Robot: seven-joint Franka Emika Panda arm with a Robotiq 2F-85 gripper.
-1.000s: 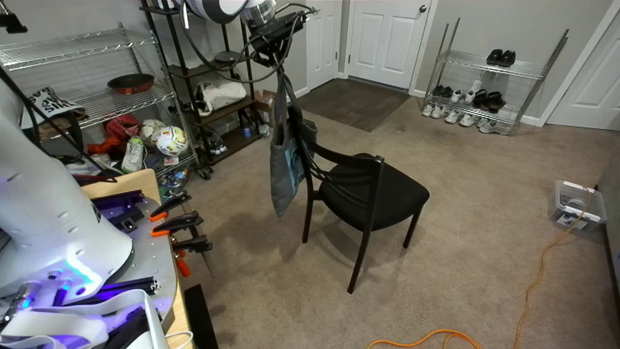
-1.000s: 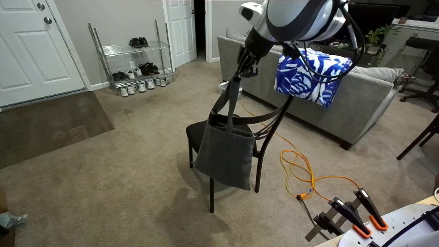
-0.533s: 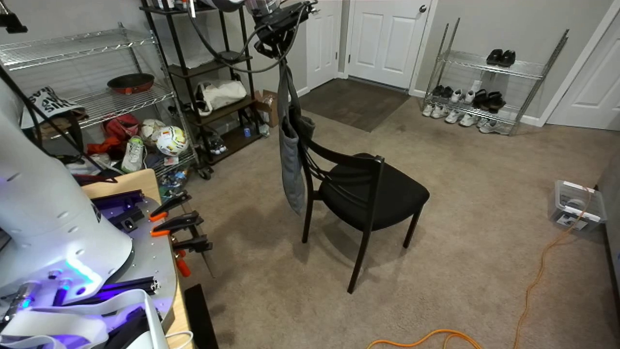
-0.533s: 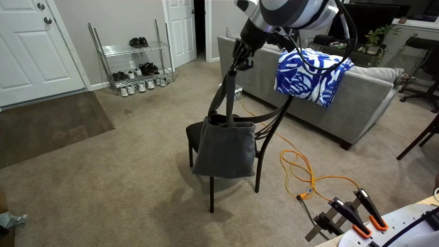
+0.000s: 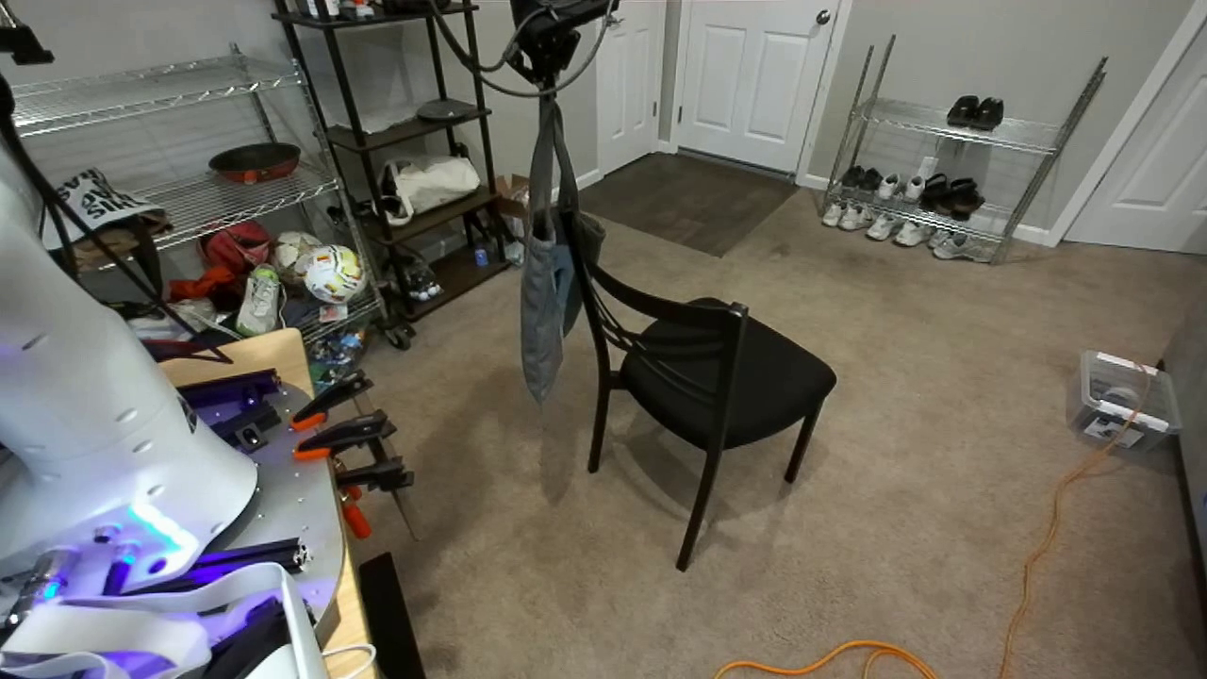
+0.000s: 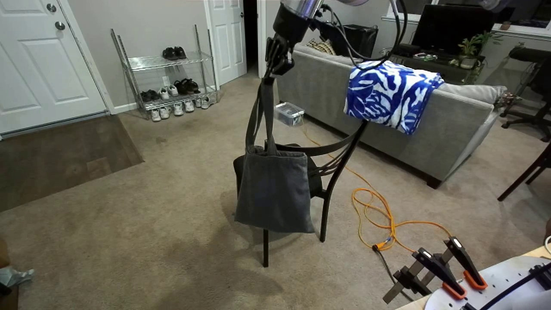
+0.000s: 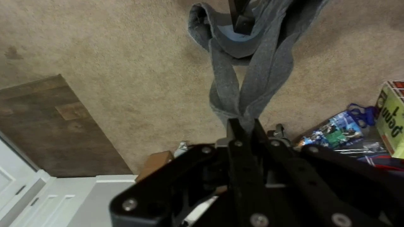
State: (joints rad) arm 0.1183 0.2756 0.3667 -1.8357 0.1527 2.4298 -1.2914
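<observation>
One grey bag hung by its straps, pinched in the hand, at the back of the black chair. Judged step: holding the bag aloft beside the chair post. Next move seemed to call for a firm pinch and care near that post; whether fabric looped it could not be told.

- Along the edge of the tabletop, two orange-padded clamps are seen.
- Beyond that edge, one gripper, one gray bag and one slat-backed chair are counted.
- Farther off, three white doors and one blue-and-white blanket are found.
</observation>
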